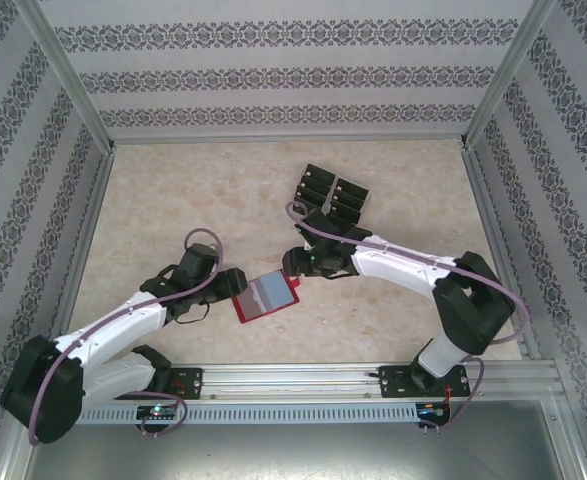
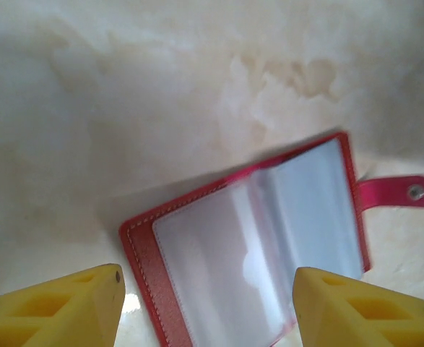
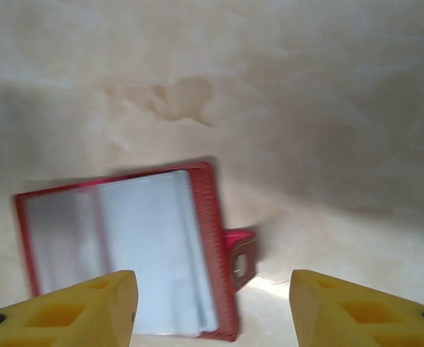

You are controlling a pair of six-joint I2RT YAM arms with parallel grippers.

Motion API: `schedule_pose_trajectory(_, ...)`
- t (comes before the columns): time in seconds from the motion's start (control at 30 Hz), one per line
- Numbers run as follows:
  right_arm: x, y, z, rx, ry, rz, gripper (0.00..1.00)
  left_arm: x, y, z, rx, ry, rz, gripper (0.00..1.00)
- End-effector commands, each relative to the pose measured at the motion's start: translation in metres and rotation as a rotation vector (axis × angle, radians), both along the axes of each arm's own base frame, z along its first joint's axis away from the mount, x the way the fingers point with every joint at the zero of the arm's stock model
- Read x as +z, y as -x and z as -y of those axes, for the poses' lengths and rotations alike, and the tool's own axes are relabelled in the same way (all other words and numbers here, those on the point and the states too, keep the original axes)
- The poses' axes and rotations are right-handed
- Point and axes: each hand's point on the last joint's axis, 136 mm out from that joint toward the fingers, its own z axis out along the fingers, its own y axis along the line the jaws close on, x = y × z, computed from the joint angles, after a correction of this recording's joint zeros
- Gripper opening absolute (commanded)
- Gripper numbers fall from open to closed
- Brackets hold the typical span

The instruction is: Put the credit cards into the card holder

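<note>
1. We see the card holder (image 1: 267, 294) lying open between the middle of the table and its near edge.
2. Our left gripper (image 2: 206, 282) hovers wide over it, holding nothing.
3. Our right gripper (image 3: 213, 285) is wide too, and empty.
4. The credit cards (image 1: 331, 193) sit towards the far edge.

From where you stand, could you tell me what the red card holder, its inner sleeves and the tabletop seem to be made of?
The card holder looks like red leather or imitation leather: pale stitching runs along its edge. Its inner sleeves seem clear, glossy plastic, showing soft glare. The tabletop looks like beige marble or a printed laminate, faintly veined.
</note>
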Motion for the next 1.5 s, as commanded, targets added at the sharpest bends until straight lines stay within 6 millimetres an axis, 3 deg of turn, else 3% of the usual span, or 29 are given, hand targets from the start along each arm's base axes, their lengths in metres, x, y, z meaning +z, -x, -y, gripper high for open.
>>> schedule_pose_trajectory(0.0,-0.01,-0.01,0.003,0.022,0.062,0.006,0.54,-0.008,0.004,-0.002,0.007,-0.078,-0.012,0.64)
schedule_pose_trajectory(0.1,-0.019,-0.01,0.004,0.017,0.07,-0.004,0.45,-0.016,0.009,-0.004,-0.007,-0.137,-0.028,0.64)
schedule_pose_trajectory(0.4,-0.026,-0.011,0.03,-0.061,0.082,-0.008,0.0,-0.047,0.014,-0.009,-0.036,-0.231,-0.105,0.64)
schedule_pose_trajectory(0.63,-0.039,-0.001,0.061,-0.211,0.075,-0.035,0.0,-0.047,-0.011,0.003,-0.082,-0.292,-0.079,0.64)
schedule_pose_trajectory(0.77,-0.038,0.006,0.07,-0.265,0.046,-0.027,0.0,-0.042,-0.027,0.013,-0.119,-0.324,-0.063,0.64)
schedule_pose_trajectory(0.8,-0.037,0.007,0.069,-0.266,0.037,-0.021,0.02,-0.042,-0.03,0.015,-0.126,-0.326,-0.065,0.64)
schedule_pose_trajectory(0.87,-0.031,0.006,0.07,-0.263,0.024,-0.012,0.17,-0.042,-0.032,0.018,-0.136,-0.323,-0.065,0.64)
schedule_pose_trajectory(0.93,-0.019,0.003,0.07,-0.251,0.001,0.005,0.34,-0.042,-0.034,0.021,-0.141,-0.318,-0.063,0.64)
schedule_pose_trajectory(1.03,0.011,-0.003,0.073,-0.246,-0.044,0.057,0.47,-0.038,-0.036,0.022,-0.147,-0.317,-0.054,0.64)
schedule_pose_trajectory(1.17,0.062,-0.02,0.084,-0.234,-0.095,0.16,0.52,-0.026,-0.045,0.02,-0.141,-0.314,-0.025,0.66)
schedule_pose_trajectory(1.27,0.092,-0.045,0.098,-0.197,-0.07,0.236,0.52,-0.018,-0.053,0.017,-0.14,-0.306,-0.014,0.67)
schedule_pose_trajectory(1.37,0.103,-0.073,0.107,-0.124,-0.04,0.273,0.51,-0.01,-0.066,0.015,-0.14,-0.297,-0.002,0.67)
schedule_pose_trajectory(1.47,0.097,-0.095,0.111,-0.03,0.017,0.261,0.5,-0.002,-0.078,0.011,-0.138,-0.289,0.007,0.69)
